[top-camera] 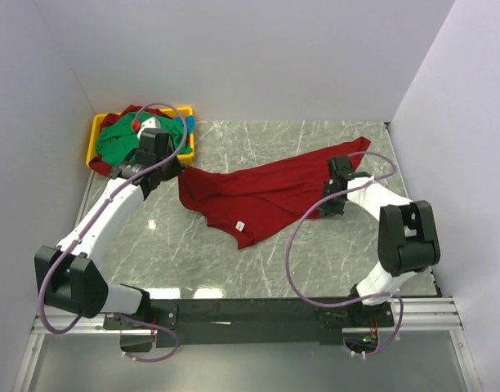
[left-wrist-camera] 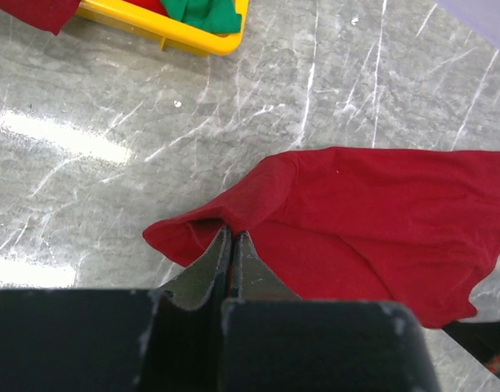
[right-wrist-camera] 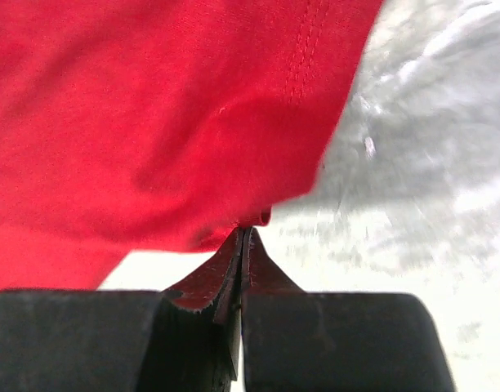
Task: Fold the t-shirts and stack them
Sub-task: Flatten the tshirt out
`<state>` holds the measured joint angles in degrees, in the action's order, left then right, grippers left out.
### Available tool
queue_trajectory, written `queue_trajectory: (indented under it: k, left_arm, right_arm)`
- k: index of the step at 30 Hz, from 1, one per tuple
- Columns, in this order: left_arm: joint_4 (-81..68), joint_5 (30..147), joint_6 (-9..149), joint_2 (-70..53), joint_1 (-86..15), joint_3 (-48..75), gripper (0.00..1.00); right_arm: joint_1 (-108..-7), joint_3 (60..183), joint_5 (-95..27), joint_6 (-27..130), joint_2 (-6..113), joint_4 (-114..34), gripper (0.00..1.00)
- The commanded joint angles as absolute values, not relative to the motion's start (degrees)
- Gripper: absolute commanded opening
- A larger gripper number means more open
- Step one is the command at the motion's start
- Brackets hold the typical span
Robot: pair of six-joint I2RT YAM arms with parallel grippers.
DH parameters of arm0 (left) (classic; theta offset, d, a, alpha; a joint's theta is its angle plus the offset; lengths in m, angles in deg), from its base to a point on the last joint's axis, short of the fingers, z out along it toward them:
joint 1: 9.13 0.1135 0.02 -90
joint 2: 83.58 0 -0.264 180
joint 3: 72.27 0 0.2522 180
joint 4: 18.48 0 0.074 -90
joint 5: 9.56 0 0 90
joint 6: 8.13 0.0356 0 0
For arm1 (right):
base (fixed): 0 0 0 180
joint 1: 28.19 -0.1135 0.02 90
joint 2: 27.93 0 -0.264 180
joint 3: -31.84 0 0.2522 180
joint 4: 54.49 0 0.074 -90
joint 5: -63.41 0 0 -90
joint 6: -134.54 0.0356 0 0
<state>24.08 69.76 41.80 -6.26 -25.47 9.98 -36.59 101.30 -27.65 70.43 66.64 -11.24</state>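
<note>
At 10 o'clock on the table (top-camera: 315, 253), the yellow tray (top-camera: 92, 147) holds a heap: a green shirt (top-camera: 118, 140) on top, a bit of blue shirt (top-camera: 189, 124) at its right rim, and red cloth beneath. Just beside the tray, the left gripper (left-wrist-camera: 231, 241) is closed tight on a fold at the left end of the red shirt (top-camera: 266, 192). The shirt lies across the table's middle, its long axis running from 9 to 2 o'clock and its white label (top-camera: 240, 224) toward 6. The right gripper (right-wrist-camera: 243, 237) is pinched shut on the shirt's edge near the 2 o'clock end. Each arm holds its nearer end, so flattening likely means pulling apart along that axis.
</note>
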Motion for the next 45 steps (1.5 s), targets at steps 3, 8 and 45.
queue_trajectory:
  k: [3,8,45]
  left_arm:
    - [23.1,69.4,42.3,-4.7,-24.7,16.3,0.0]
    - [21.8,70.6,41.9,-1.9,-23.5,23.2,0.0]
    - [-3.4,72.7,52.3,-18.5,-20.6,45.9,0.01]
  right_arm:
    - [-34.3,110.1,-26.7,70.5,56.0,-3.4,0.0]
    - [-32.2,120.1,-26.7,69.9,51.9,1.9,0.0]
    - [-30.1,170.4,-15.3,57.8,38.4,-7.0,0.0]
